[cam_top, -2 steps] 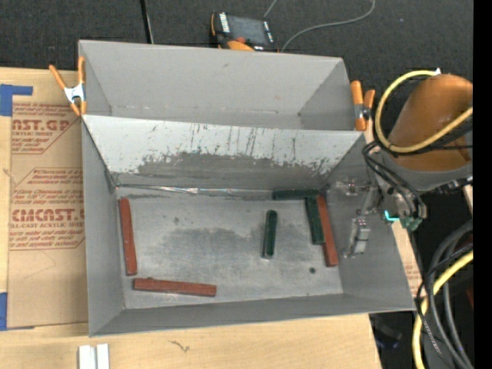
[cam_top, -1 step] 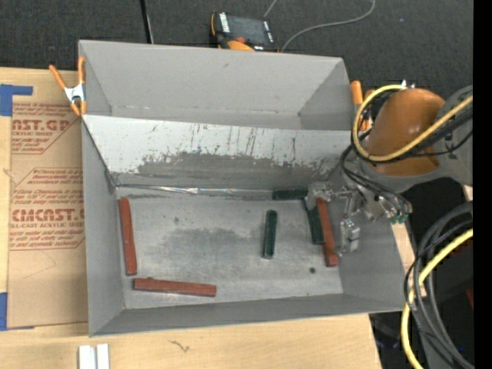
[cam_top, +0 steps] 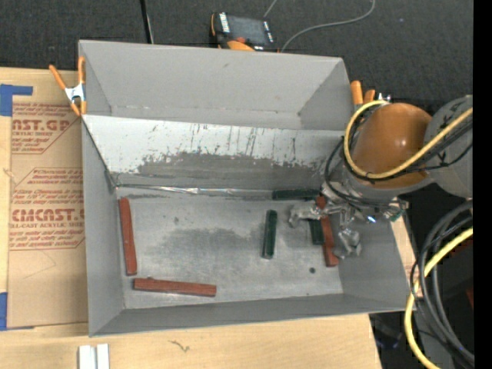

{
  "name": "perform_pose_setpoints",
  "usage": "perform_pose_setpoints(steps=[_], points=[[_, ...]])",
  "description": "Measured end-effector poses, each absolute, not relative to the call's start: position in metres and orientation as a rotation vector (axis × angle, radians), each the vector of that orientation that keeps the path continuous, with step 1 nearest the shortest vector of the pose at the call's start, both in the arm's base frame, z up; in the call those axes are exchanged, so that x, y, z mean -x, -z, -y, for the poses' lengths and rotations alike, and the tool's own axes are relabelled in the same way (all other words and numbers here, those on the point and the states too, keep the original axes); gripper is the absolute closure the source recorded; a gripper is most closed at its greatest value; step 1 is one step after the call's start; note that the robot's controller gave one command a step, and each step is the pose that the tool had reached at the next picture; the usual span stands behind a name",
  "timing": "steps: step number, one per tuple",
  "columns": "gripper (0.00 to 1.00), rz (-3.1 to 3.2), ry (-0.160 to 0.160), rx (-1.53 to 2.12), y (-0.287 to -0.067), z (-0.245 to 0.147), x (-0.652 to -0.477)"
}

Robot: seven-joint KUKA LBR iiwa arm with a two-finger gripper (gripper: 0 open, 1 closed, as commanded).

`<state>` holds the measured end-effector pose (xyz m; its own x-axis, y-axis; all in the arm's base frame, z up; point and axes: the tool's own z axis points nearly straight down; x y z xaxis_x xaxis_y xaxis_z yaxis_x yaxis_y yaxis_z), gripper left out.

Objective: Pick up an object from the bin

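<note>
My gripper [cam_top: 324, 231] is down at the right end of the bin floor, open, its metal fingers [cam_top: 300, 218] spread apart. Between and under them lie a short red-brown bar [cam_top: 330, 252] and a small dark green piece [cam_top: 316, 234], both resting on the floor. I cannot tell whether the fingers touch either one. A dark green bar [cam_top: 269, 234] lies upright in the view just left of the gripper. Another dark green bar [cam_top: 294, 194] lies along the foot of the back wall, above the gripper.
A long red-brown bar [cam_top: 127, 237] lies along the left wall. A second one [cam_top: 174, 287] lies along the front wall at the left. The right wall stands close behind the gripper, and the arm's orange dome hangs over the right rim.
</note>
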<state>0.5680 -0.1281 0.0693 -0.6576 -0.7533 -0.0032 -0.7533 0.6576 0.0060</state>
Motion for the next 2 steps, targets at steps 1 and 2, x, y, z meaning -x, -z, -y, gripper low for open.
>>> perform_pose_setpoints(steps=[1, 2], points=[[0.00, -2.124, -0.018, 2.299, -0.0704, 0.1033, -0.5728], [1.00, -2.134, 0.002, 2.300, -0.0732, 0.1125, -0.5743]])
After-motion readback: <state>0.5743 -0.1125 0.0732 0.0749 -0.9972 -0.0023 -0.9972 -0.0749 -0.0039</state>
